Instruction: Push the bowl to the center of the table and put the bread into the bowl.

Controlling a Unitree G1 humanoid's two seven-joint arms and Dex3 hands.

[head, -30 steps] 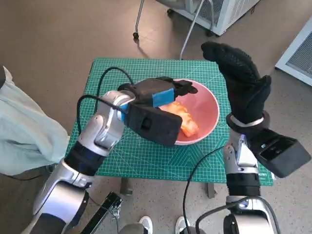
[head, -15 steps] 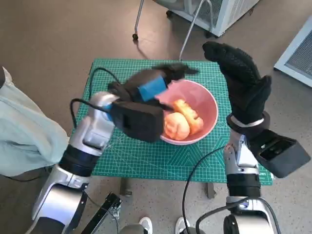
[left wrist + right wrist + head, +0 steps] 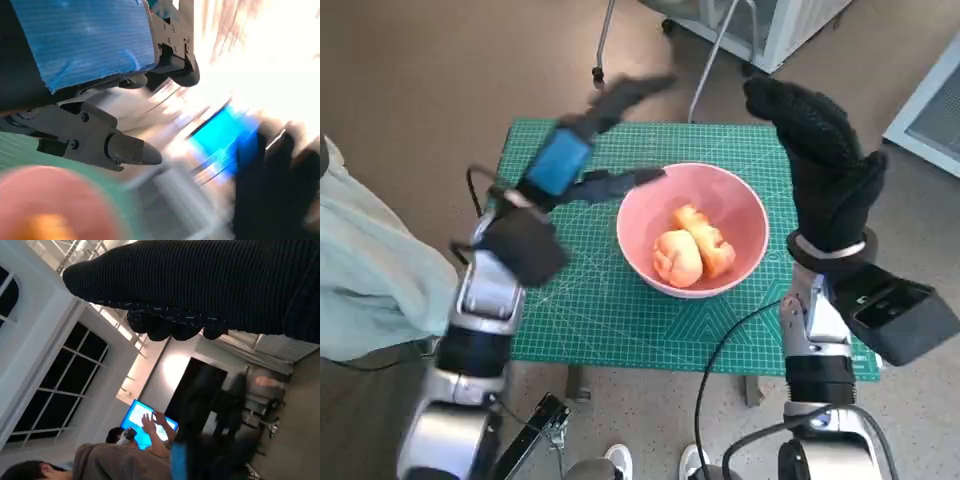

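Sitting in the middle of the green mat (image 3: pixel 610 310) on the small table is our pink bowl (image 3: pixel 745 215). It is round and smooth, and its rim is whole all the way round. Two pieces of bread (image 3: pixel 692 250) lie inside it, orange and golden, and they touch each other at the bottom of the bowl. In our left wrist view the bowl and the bread are only a pink and orange blur in one corner.

We hold our left hand (image 3: pixel 582 145) up over the far left part of the mat, beside the bowl but not touching it. Its fingers (image 3: pixel 125 149) are apart and nothing is in them. One finger points toward the bowl's rim and another points out past the far edge of the table. The picture of this hand is smeared.

We hold our right hand (image 3: pixel 825 160) up high by the right side of the table, just past the bowl's rim. The glove fingers look bent over a little and they hold nothing. Our right wrist view shows them curled in.

Green mat shows all round the bowl, more on the left side and the near side. The bowl sits closer to the right edge. A pale cloth (image 3: pixel 370 270) lies off the table on the left. A person (image 3: pixel 120 460) sits by a blue screen (image 3: pixel 145 424) in our right wrist view.
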